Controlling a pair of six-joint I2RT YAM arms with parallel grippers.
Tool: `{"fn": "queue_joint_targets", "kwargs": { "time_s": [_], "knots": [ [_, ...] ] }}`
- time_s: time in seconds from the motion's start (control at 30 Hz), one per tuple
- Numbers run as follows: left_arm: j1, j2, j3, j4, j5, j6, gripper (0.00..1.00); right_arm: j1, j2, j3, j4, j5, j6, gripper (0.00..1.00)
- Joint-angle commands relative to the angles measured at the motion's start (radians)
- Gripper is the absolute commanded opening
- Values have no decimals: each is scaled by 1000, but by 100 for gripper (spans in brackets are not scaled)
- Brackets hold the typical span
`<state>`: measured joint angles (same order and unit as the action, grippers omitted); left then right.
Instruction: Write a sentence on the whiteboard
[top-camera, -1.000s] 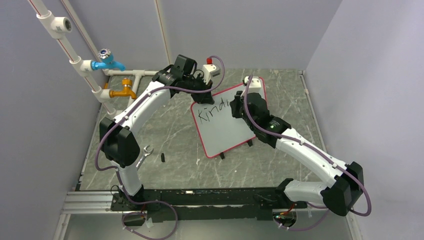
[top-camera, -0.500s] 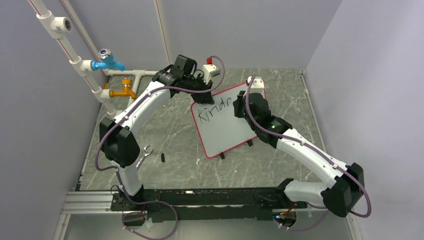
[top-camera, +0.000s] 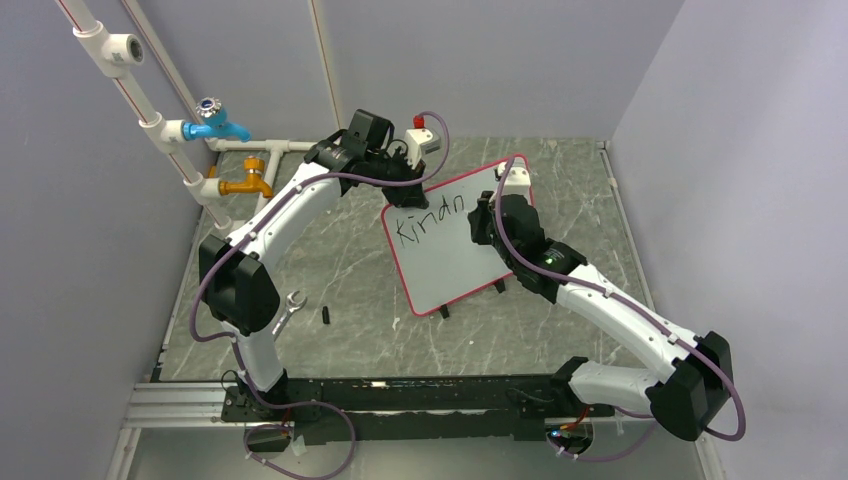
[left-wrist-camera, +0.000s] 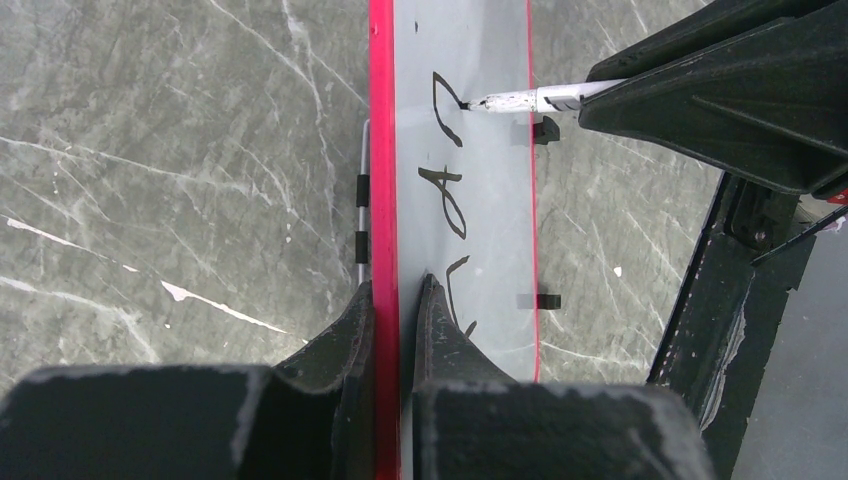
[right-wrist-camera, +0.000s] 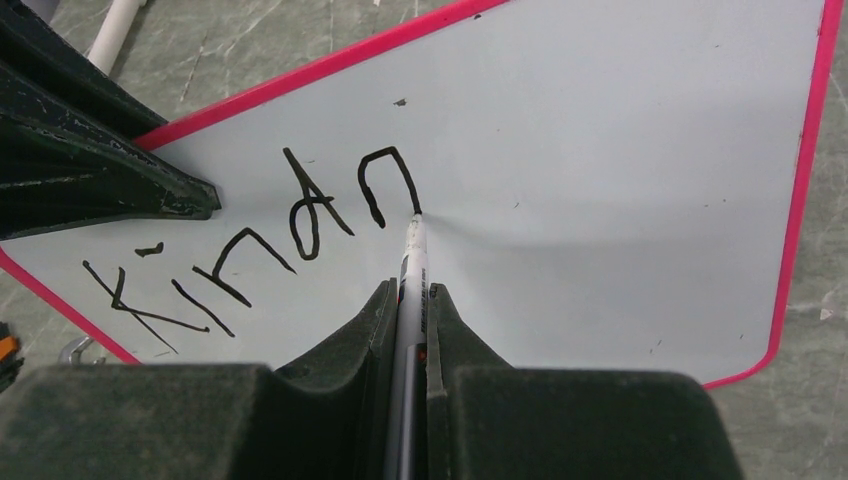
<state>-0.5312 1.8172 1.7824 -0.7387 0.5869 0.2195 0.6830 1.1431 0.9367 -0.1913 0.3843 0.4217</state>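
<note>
We log the red-rimmed square whiteboard (top-camera: 445, 265) tilted at mid-table, left gripper (left-wrist-camera: 396, 295) clamped on its far-left rim. Right gripper (right-wrist-camera: 410, 292) pinches a thin white marker (right-wrist-camera: 412, 250), tip touching the black handwritten sentence (right-wrist-camera: 318, 193) at "Kindn". Blank board lies rightward. From above, the wrist hides the tip.

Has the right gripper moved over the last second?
Yes. In the top view the right gripper, shut on the marker, has slid rightward across the whiteboard, away from its left rim, extending the sentence.

Top camera looks down from behind; 2 wrist cameras closely face whiteboard (top-camera: 440, 265).
</note>
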Motion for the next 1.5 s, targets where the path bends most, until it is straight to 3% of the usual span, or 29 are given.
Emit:
{"fn": "queue_joint_targets", "kwargs": {
  "time_s": [0.0, 1.47],
  "knots": [
    [-16, 53, -34, -138, -204, 159, 0, -5, -36, 55, 1, 11, -17, 0],
    [-16, 53, -44, -135, -198, 159, 0, -96, 46, 120, 58, -47, -63, 0]
  ]
}}
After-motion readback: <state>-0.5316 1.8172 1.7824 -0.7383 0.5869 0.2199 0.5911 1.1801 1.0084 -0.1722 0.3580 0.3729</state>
